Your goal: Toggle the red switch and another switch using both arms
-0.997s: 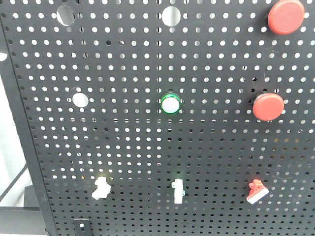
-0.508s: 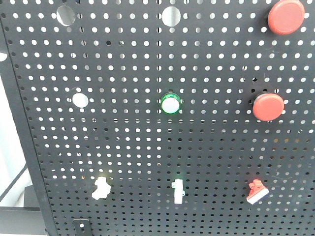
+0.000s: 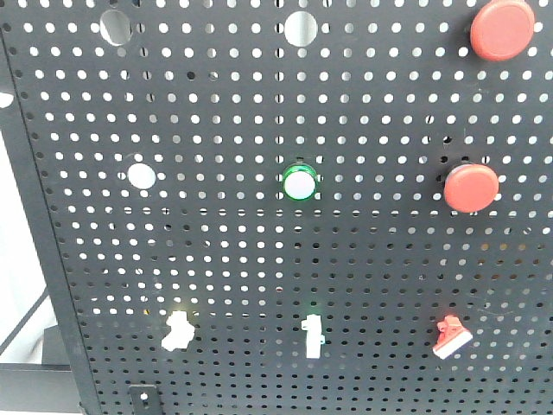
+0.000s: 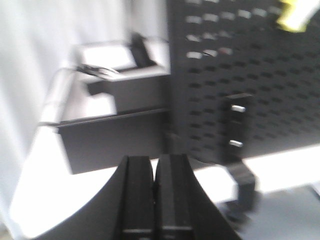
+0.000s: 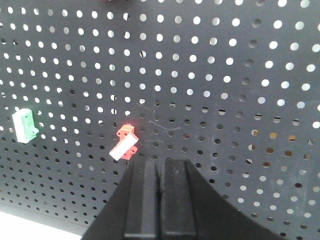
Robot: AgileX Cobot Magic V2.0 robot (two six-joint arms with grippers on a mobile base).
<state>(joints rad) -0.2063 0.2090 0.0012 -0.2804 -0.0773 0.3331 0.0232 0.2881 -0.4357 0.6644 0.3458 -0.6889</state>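
Red switch [image 5: 126, 143] sits just above and slightly left of our right gripper [image 5: 159, 200], not touching. That gripper's fingers are pressed together, holding nothing. The pale yellow switch [image 4: 296, 14] lies well up and to the right of our left gripper [image 4: 155, 197], near the top corner of its wrist view; the fingers there are likewise closed on nothing, and the view is blurred. On the pegboard [image 3: 259, 259] in the front view, no arm appears. The green-tinted toggle [image 3: 312, 336] stands between the two targets. We judge neither switch reached yet: both contacts remain, the right arm being closer to its target.
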